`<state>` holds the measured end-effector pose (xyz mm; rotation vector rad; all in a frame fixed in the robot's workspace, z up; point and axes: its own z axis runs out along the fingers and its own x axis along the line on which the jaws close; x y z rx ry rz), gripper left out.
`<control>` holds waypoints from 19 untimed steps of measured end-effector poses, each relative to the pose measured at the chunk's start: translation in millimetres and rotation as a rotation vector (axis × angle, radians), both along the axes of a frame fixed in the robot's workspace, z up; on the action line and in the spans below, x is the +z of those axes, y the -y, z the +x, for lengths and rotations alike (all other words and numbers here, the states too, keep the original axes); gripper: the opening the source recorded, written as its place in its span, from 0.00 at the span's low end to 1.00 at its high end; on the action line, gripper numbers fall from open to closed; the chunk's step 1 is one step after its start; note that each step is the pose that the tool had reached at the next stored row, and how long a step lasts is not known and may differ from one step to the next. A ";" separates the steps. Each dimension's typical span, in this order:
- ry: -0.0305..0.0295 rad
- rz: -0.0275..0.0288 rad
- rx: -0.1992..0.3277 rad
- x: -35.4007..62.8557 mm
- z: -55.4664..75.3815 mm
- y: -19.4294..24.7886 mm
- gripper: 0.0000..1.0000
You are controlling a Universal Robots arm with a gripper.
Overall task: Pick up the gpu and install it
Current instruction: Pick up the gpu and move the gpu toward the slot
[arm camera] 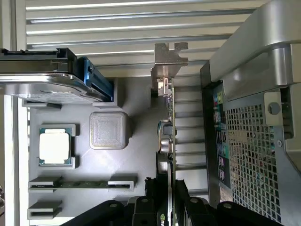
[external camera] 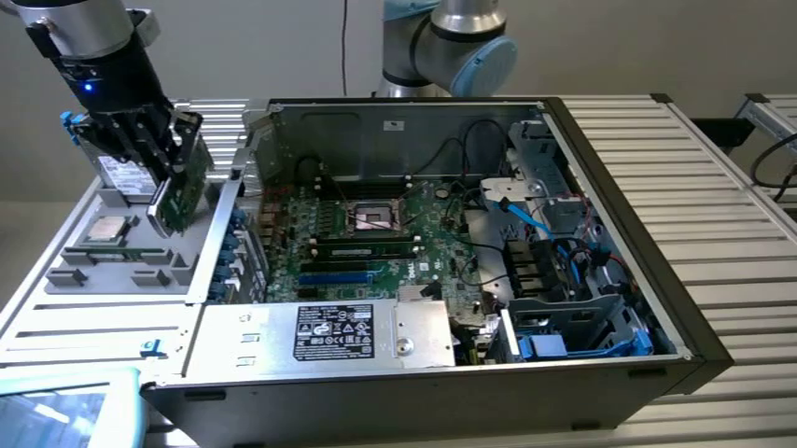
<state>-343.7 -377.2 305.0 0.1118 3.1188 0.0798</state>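
Exterior view: slatted tbl (external camera: pixel 729 182), grey wall (external camera: pixel 249 47)

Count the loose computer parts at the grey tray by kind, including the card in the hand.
gpu, gripped by the hand: 1
drive: 1
processor chip: 1
memory stick: 1
Total: 4

We're in a robotics lab, at a PC assembly bench: a robot arm (external camera: pixel 454 42) stands behind an opened computer case (external camera: pixel 373 131), its motherboard (external camera: pixel 373 233) laid bare, all on a slatted aluminium table (external camera: pixel 722 159), with a grey parts tray (external camera: pixel 75 275) carrying a CPU (arm camera: pixel 55 146) alongside.
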 end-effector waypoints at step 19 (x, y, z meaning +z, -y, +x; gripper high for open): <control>0.0026 -0.0027 0.000 83.5 0.0 -0.5 0.27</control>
